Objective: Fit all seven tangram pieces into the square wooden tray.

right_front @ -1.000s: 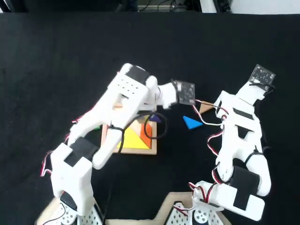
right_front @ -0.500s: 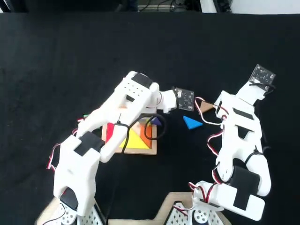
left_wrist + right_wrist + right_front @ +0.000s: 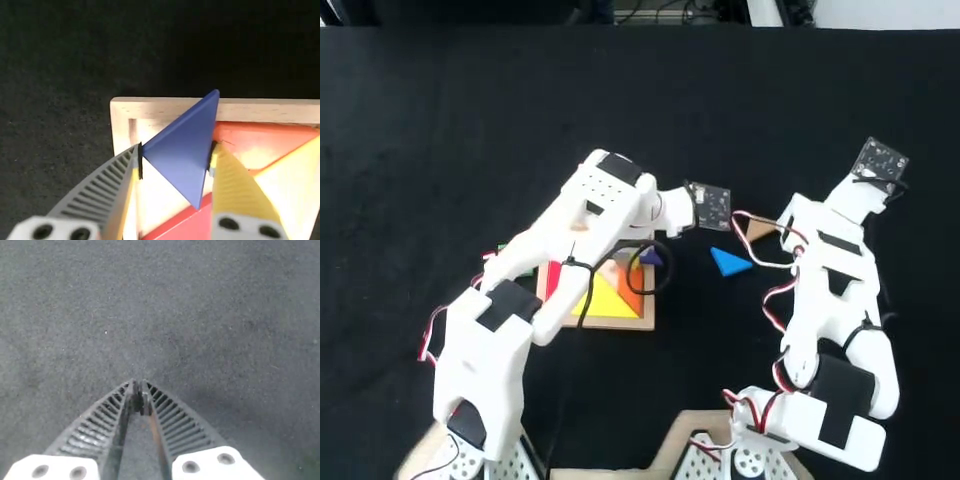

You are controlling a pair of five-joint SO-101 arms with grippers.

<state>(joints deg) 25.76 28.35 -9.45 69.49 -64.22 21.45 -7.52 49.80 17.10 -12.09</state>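
My left gripper [image 3: 175, 162] is opening to let go of a dark blue triangle [image 3: 182, 150], its fingers still at two edges just above a corner of the square wooden tray [image 3: 165, 107]. In the tray lie a red piece [image 3: 170, 227], an orange piece [image 3: 255, 142] and a yellow piece [image 3: 295, 175]. In the high view the blue triangle [image 3: 652, 257] sits at the far right corner of the tray [image 3: 620, 322], under the left arm. My right gripper [image 3: 137, 400] is shut on nothing above bare black cloth.
A light blue triangle [image 3: 728, 261] and a tan triangle [image 3: 758, 229] lie on the cloth between the tray and the right arm [image 3: 830, 270]. A green piece [image 3: 503, 248] peeks out on the tray's left, mostly hidden by the left arm.
The left arm shifted slightly toward the right and nearer, carrying the blue triangle, and uncovered the red piece in the tray. The right arm has not moved.
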